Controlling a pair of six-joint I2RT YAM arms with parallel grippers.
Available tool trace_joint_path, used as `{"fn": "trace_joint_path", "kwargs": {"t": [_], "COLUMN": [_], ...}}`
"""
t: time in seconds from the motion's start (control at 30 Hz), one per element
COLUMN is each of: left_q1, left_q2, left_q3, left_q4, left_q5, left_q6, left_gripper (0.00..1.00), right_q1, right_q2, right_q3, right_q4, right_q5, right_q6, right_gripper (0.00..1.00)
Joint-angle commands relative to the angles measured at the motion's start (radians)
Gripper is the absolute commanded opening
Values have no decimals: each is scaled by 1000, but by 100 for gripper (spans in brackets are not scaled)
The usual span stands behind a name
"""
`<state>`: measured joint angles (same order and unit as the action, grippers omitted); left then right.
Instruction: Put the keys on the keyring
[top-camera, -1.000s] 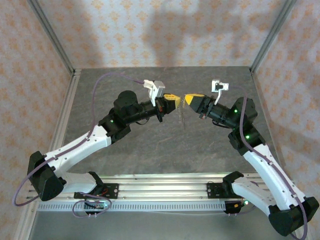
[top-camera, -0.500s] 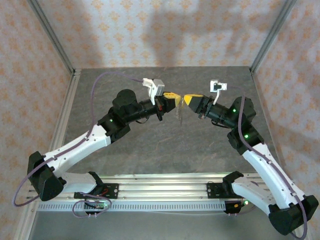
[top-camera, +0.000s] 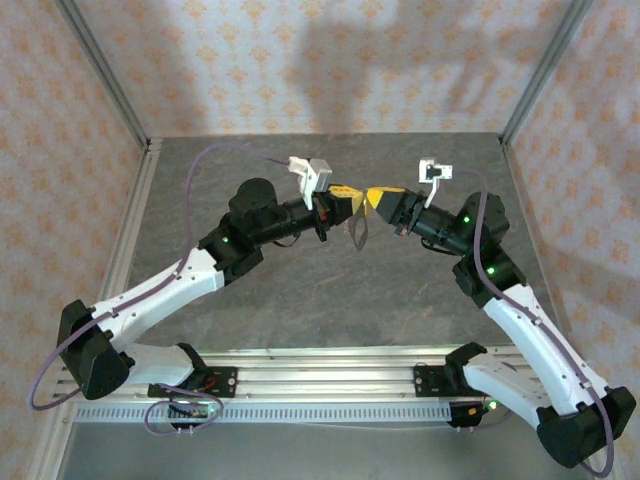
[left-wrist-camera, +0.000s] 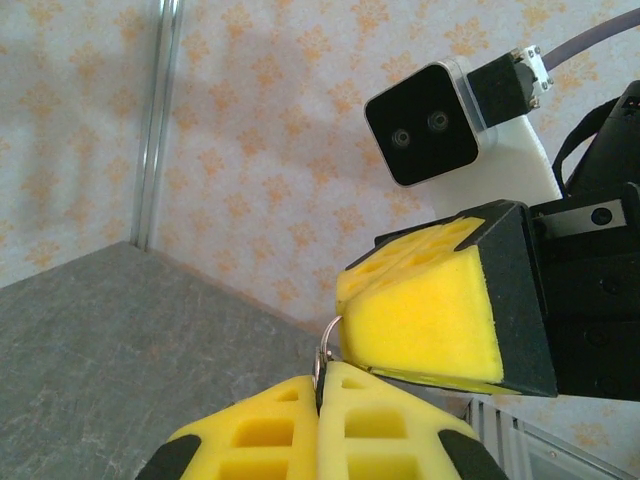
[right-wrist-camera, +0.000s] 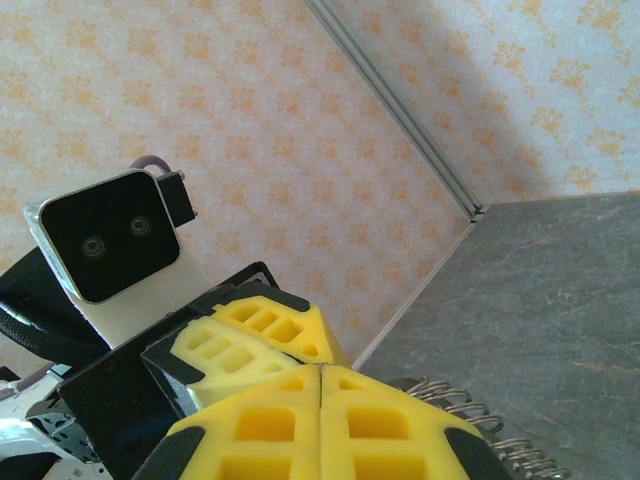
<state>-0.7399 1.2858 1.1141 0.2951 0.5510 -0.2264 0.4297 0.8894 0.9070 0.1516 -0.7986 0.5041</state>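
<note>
Top view: a grey stone-patterned bench (top-camera: 300, 300) enclosed by walls (top-camera: 300, 60) papered with an orange motif. The left arm (top-camera: 170, 285) rises from its base at 7 o'clock and the right arm (top-camera: 520, 320) from its base at 5 o'clock. They converge a little toward 12 o'clock from the bench centre. The left gripper (top-camera: 347, 196) points toward 3 o'clock and the right gripper (top-camera: 378, 197) toward 9 o'clock, with their yellow tips nearly touching above the bench. The keyring (top-camera: 358, 232), a thin wire loop, hangs at 6 o'clock from this meeting point, clear of the bench surface. Left wrist view: the left gripper (left-wrist-camera: 318, 385) is fully closed, its pads pressed together on the wire of the keyring (left-wrist-camera: 326, 342). The wire curves up out of the seam to touch the lower corner of the right gripper (left-wrist-camera: 390, 310), at 1 o'clock from the left gripper's tips. Above sits a small black camera (left-wrist-camera: 432, 125) on the right wrist. Right wrist view: the right gripper (right-wrist-camera: 320, 385) is likewise fully closed, and whether it pinches anything cannot be told. The left gripper (right-wrist-camera: 275, 335) lies at 10 o'clock from it. Fine wire coils (right-wrist-camera: 470, 420) show at 4 o'clock, just beside the right gripper's pads.
</note>
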Motion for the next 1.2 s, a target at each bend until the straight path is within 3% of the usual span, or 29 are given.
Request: {"fn": "trace_joint_path", "kwargs": {"t": [0.0,0.6,1.17], "left_q1": [-9,-10,-10], "left_q2": [4,-32,-38], "left_q3": [38,9,-13], "left_q4": [40,75,111], "left_q5": [51,30,-3], "left_q6": [4,-8,-7], "left_gripper": [0,0,0], "right_q1": [7,-11,-23], "right_q2": [0,-9,-1], "right_q3": [-2,-95,-113], "right_q4": [58,-12,52], "right_q5": [11,89,-23], "right_q6": [4,-43,6], "right_gripper": [0,0,0]}}
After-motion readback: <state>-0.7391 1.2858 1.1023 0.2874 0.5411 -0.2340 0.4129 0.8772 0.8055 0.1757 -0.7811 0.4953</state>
